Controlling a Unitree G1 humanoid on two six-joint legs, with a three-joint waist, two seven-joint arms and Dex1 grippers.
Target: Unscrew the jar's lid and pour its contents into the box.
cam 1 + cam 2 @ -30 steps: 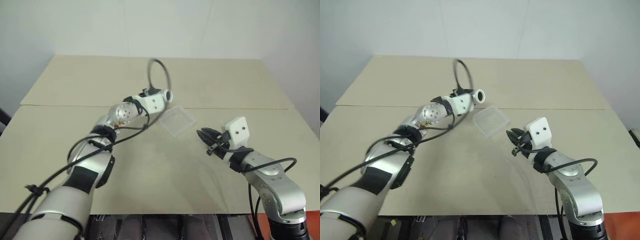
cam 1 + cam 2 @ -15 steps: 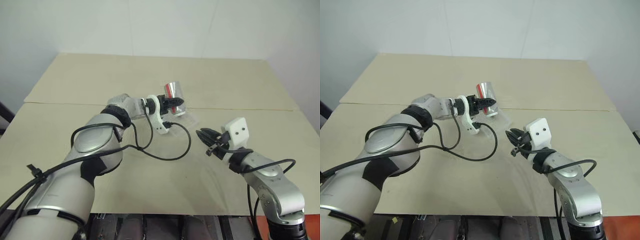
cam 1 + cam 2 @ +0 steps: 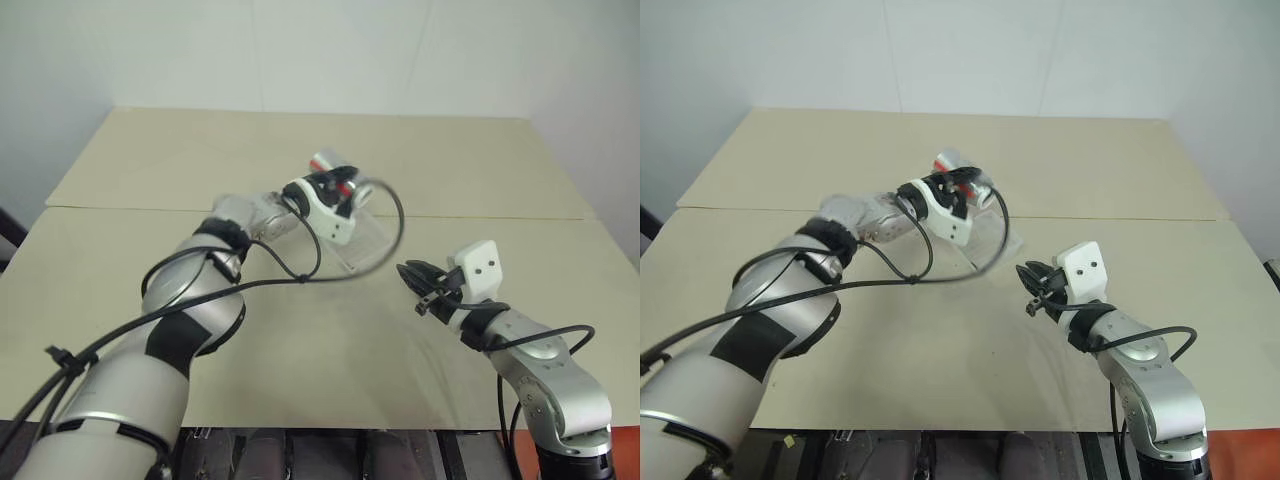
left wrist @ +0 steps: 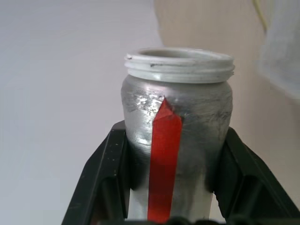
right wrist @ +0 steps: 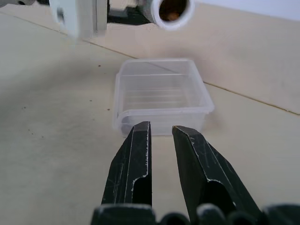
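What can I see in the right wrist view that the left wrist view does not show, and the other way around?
The right wrist view looks into the jar's open mouth, where brown contents sit inside, and shows the whole clear box on the table, apparently still without contents. The right gripper is shut and holds nothing.

The left wrist view shows the jar's silvery side with its red stripe and its bare threaded rim, with the left gripper shut on the body.

Both show the jar, without its lid.
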